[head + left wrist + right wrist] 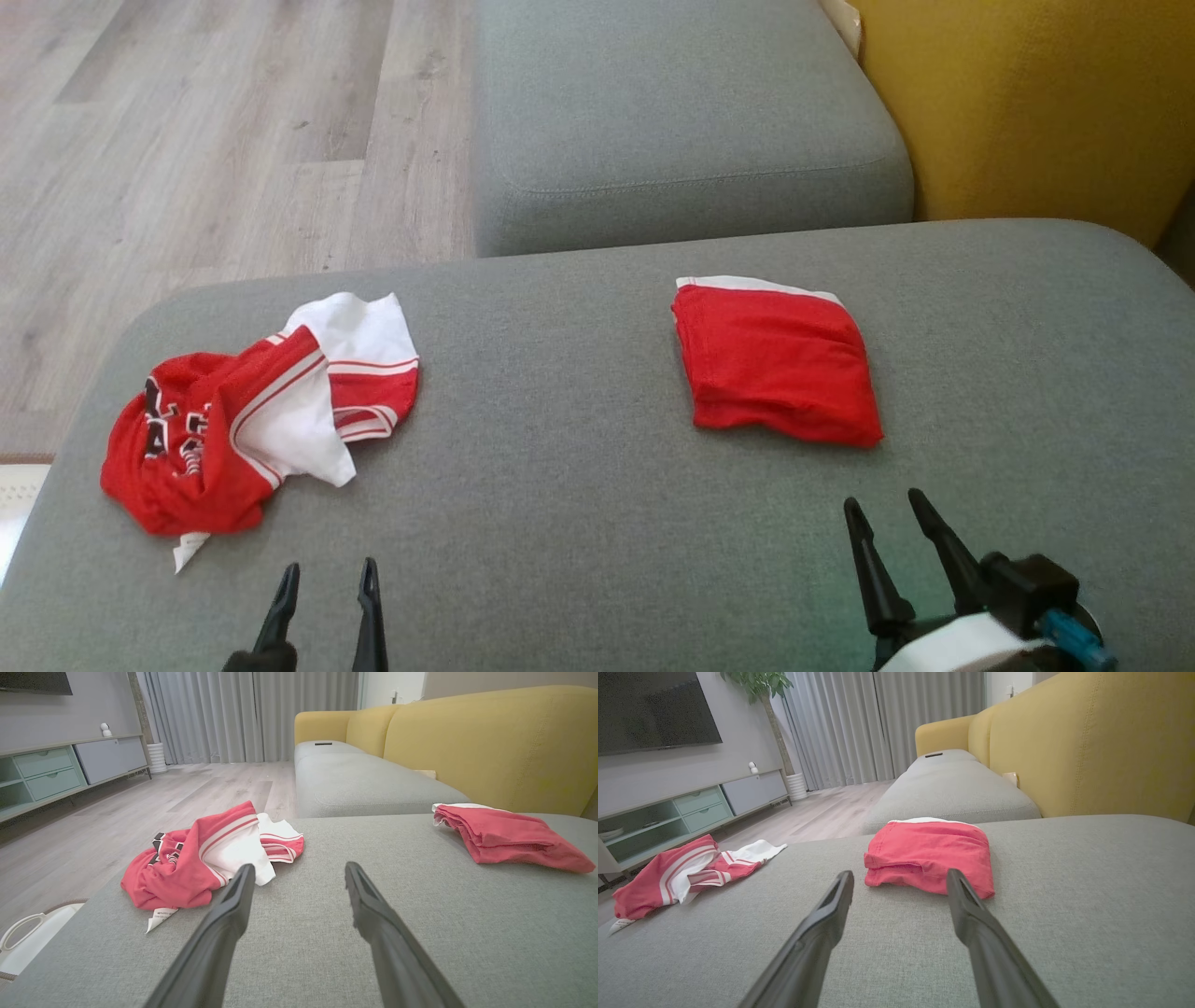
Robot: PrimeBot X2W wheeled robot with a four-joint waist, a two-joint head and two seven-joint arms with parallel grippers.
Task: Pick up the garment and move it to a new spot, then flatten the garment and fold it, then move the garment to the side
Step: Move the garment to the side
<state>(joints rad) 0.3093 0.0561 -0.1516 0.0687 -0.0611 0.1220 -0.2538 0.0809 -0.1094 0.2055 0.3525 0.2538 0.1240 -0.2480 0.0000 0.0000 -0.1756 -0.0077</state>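
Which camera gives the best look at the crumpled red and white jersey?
The head view: the crumpled red and white jersey lies whole, seen from above, dark lettering included. The left wrist view shows it low and foreshortened; the right wrist view shows it small, at the left edge.

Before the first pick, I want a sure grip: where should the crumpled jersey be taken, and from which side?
I'd take the crumpled jersey at its raised red-and-white striped fold, where cloth bunches up off the cushion. Come from above with the left gripper, which is open and nearer; the flat edges offer little to pinch.
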